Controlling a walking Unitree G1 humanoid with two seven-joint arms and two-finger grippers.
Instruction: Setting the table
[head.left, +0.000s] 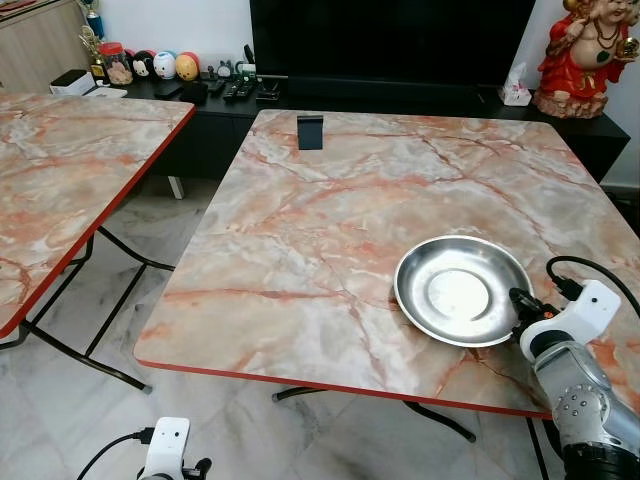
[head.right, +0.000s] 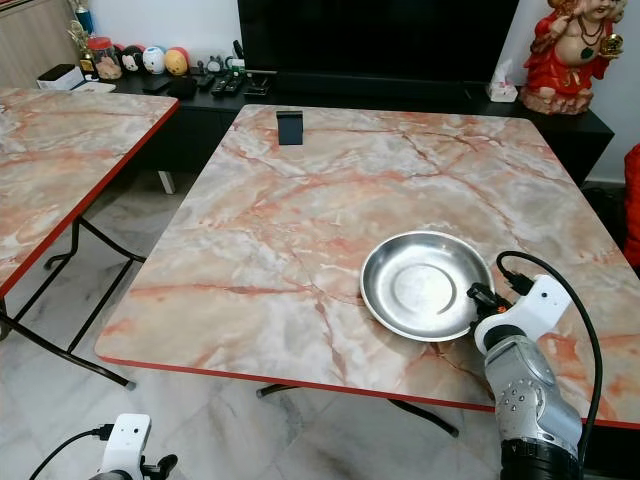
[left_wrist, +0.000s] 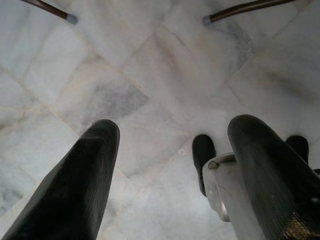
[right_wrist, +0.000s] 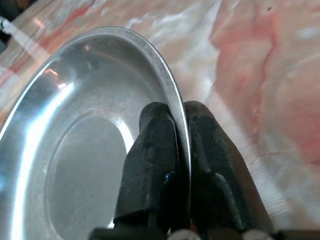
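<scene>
Overhead, from the head camera, the plate (head.left: 462, 289) lies on the marble table (head.left: 330, 230) near its front red edge, the right gripper (head.left: 518, 300) at its rim; open tabletop stretches behind it. Along the right wrist, both fingers (right_wrist: 150, 160) pinch that thin rim. It looks stiff, light and slippery, so a rim hold may pivot. Below, the left gripper (left_wrist: 170, 170) hangs spread above the floor (left_wrist: 150, 65).

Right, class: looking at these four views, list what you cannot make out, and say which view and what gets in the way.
- Steel plate: the rim where the right gripper pinches it is hidden by the fingers, right wrist view.
- Red figurine: top cut off by the frame edge, eye views.
- Small items on the black cabinet: too small to identify.
- Left gripper: over floor tiles; its arm is cut off, eye views.
</scene>
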